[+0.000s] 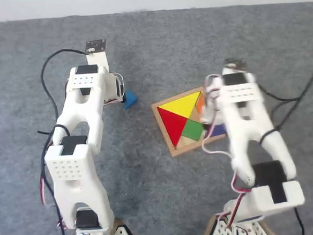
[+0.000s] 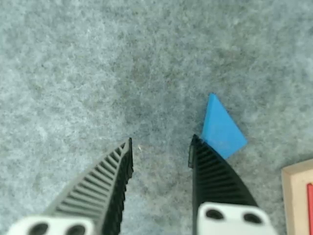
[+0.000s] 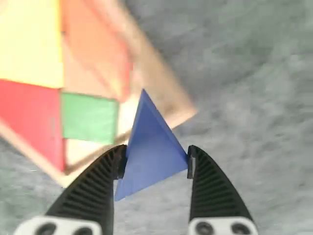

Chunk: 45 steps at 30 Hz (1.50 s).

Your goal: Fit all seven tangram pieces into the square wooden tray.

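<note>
Clamping a dark blue triangle (image 3: 146,142) in the right gripper (image 3: 155,151), one finger pressing against an edge of the triangle, the other at its corner. Holding that triangle at the lower right edge of the square wooden tray (image 1: 172,145), centre right in the high view, one tip pointing in over a bare patch of tray floor, the rest sticking out past the rim over the grey table (image 1: 151,193). Touching the tray or hanging just above it: cannot tell. Sitting inside the tray: green square (image 1: 193,129) just beside that bare patch, red triangle (image 1: 170,125) touching the green square on its left, yellow triangle (image 1: 183,104) above the red, along the tray's upper edge, orange piece (image 1: 199,102) at the tray's upper right, partly hidden under the right arm. Lying a little rotated against the frame edges, the tray itself. Farther up, left of centre: holding the left gripper (image 2: 161,142) open, fingers spread about halfway, bare table showing between them. Lying flat on the table outside the tray: light blue piece (image 1: 130,99), just beside the tip of one left finger, outside the gap, left of the tray and clearly apart from it.
</note>
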Motion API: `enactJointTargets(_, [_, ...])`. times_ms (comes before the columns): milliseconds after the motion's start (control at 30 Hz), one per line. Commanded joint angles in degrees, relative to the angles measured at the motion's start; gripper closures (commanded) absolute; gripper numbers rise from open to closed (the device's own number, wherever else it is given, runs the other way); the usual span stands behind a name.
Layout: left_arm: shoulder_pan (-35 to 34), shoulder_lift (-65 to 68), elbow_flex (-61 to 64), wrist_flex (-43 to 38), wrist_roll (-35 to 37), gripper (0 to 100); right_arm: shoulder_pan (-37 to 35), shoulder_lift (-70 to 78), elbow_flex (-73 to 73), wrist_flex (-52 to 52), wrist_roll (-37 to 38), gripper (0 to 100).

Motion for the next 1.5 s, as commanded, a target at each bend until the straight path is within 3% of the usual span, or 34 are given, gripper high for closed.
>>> enactJointTargets(0, [-0.79, -2.90, -0.22, -0.62, 0.26, 82, -4.09, 0.92, -2.29, 0.48, -9.05, 96.1])
enactJointTargets(400, [-3.52, -2.99, -2.07, -0.62, 0.00, 82, -1.45, 6.20, -2.29, -3.30, -9.41, 96.1])
enactJointTargets(567, [-3.52, -2.99, -2.07, -0.53, 0.00, 82, -1.19, 7.78, -2.29, -7.69, -0.09, 96.0])
enactJointTargets(1000, [-3.52, -2.99, -2.07, 1.32, -0.09, 82, -0.92, 8.22, -3.52, -9.71, 8.09, 95.5])
enactJointTargets(1233, [-3.52, -2.99, -2.07, 1.23, -0.09, 82, -0.75, 8.22, -2.64, -8.48, 8.79, 74.5])
enactJointTargets(1467, [-3.52, -2.99, -2.07, 1.23, -0.09, 82, -1.10, 8.22, -2.81, -9.10, 8.79, 73.6])
